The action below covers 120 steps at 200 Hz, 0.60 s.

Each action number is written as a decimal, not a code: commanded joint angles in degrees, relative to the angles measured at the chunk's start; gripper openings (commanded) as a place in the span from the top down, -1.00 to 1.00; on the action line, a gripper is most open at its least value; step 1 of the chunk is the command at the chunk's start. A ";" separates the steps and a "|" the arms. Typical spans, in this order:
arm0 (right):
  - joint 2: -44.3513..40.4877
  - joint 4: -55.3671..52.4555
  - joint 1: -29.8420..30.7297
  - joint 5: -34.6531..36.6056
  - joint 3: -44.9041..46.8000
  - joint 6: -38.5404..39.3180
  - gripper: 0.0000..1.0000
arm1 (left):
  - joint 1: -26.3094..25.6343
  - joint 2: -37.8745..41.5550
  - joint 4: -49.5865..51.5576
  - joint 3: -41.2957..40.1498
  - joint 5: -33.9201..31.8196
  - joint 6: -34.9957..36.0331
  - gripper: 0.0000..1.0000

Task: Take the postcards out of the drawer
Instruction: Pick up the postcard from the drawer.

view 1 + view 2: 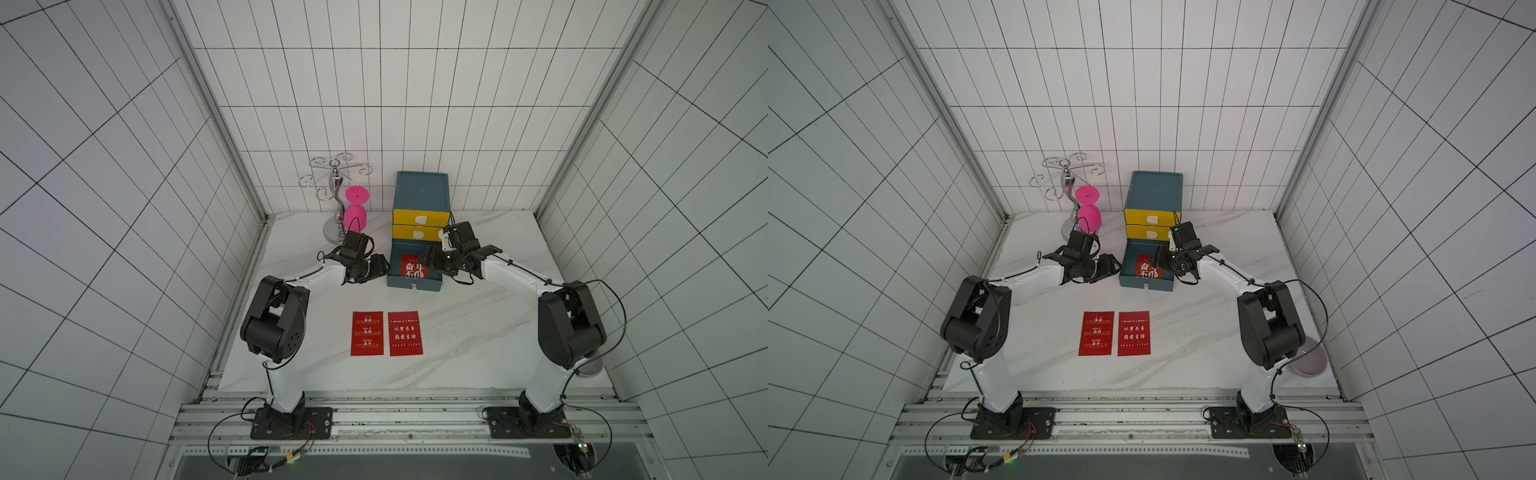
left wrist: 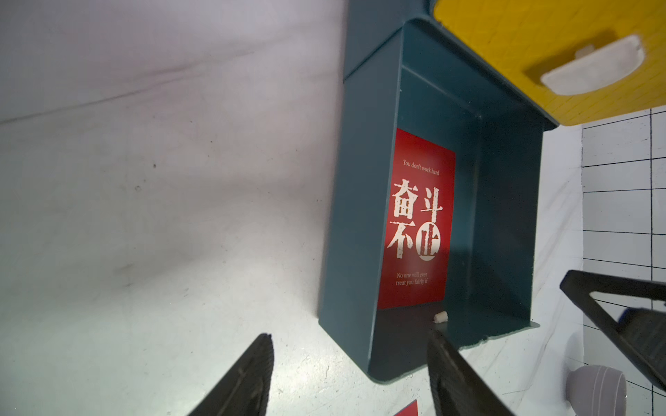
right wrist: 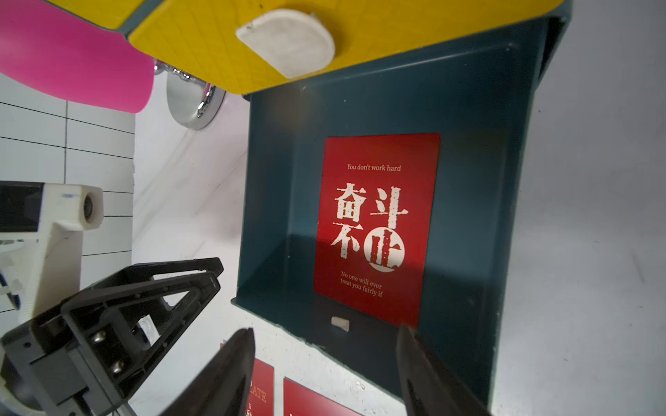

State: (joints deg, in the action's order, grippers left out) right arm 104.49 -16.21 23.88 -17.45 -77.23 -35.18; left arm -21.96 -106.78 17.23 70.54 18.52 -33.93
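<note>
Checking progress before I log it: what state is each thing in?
Bottom drawer: pulled out, one card inside.
Yellow drawers: both shut.
Card in drawer: lying flat.
Other cards: out on the table, flat, side by side.
Left hand: open, empty.
Right hand: open, empty.

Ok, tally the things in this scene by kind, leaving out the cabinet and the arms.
Red postcards: 3, one in the open drawer
Pink glass: 1
Silver rack: 1
Grey bowl: 1
Total: 6
</note>
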 commanded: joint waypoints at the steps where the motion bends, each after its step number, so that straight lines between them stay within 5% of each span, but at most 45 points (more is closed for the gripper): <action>1: 2.72 -4.96 0.44 2.81 -5.62 2.21 -0.39 | 0.08 -2.38 -0.36 2.19 1.38 0.09 -0.33; 120: 16.50 -13.66 3.88 13.49 -19.85 -0.56 -0.86 | -0.34 -5.63 0.34 6.62 2.52 0.29 -0.32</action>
State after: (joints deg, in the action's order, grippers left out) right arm 119.37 -26.76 26.94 -7.79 -93.49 -34.65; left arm -22.02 -110.67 17.63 75.24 20.67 -34.04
